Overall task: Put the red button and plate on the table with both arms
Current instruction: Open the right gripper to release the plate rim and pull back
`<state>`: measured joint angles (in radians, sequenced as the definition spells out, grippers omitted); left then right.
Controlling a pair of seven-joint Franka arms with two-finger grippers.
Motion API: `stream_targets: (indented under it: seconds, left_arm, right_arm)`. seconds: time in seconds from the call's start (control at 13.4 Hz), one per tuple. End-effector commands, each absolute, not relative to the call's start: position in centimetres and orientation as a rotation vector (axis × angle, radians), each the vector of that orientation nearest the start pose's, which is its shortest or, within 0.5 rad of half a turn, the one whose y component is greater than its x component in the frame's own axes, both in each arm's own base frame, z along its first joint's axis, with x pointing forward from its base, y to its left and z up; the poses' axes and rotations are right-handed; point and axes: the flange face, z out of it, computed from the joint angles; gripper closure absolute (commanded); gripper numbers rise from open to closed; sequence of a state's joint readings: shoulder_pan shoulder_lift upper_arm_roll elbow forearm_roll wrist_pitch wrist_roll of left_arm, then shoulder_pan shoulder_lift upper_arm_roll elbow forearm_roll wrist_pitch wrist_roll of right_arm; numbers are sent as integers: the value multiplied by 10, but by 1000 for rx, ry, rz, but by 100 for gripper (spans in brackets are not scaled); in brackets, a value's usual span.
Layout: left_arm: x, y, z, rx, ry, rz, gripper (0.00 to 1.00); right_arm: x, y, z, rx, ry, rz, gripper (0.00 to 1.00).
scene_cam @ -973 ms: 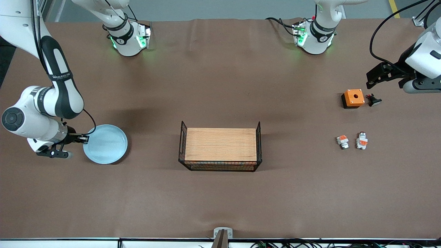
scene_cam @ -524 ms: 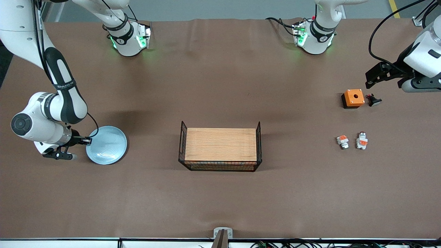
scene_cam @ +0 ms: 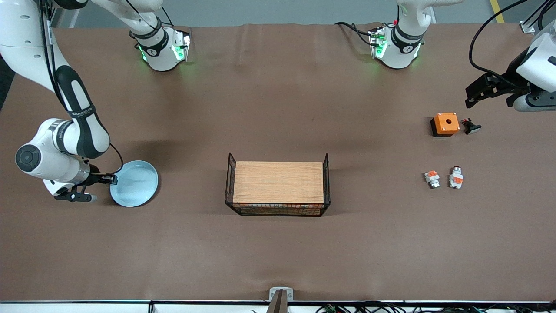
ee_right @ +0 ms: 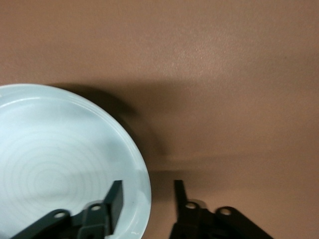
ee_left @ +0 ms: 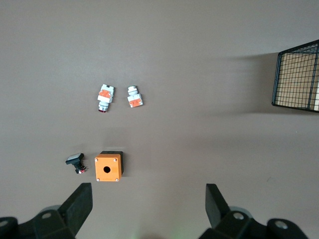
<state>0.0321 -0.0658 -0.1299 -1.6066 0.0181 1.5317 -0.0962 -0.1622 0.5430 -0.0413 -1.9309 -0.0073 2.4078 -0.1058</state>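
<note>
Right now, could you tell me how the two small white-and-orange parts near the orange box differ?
The red button is longer and ends in a silver round cap; the shorter part beside it looks stubbier. The red button lies toward the left arm's end, the shorter part toward the crate. Both rest untouched on the table.
</note>
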Motion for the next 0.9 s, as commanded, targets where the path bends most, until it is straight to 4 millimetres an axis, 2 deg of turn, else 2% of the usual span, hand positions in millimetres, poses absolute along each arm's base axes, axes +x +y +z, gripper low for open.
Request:
stream_targets:
  seconds: [0.0, 0.3, 0.6, 0.82]
  left_arm:
    - [519, -43, 648, -3108, -7, 2, 0]
    - [522, -43, 647, -3108, -9, -25, 0]
    - [524, -47, 645, -3108, -4, -25, 0]
    - [522, -46, 647, -3108, -7, -25, 0]
  right_arm:
    - [613, -121, 217, -3144, 132, 75, 1]
    - [616, -100, 278, -3127, 111, 53, 1]
    - [611, -59, 366, -3090, 174, 50, 1]
    - [602, -39, 432, -3080, 207, 110, 1]
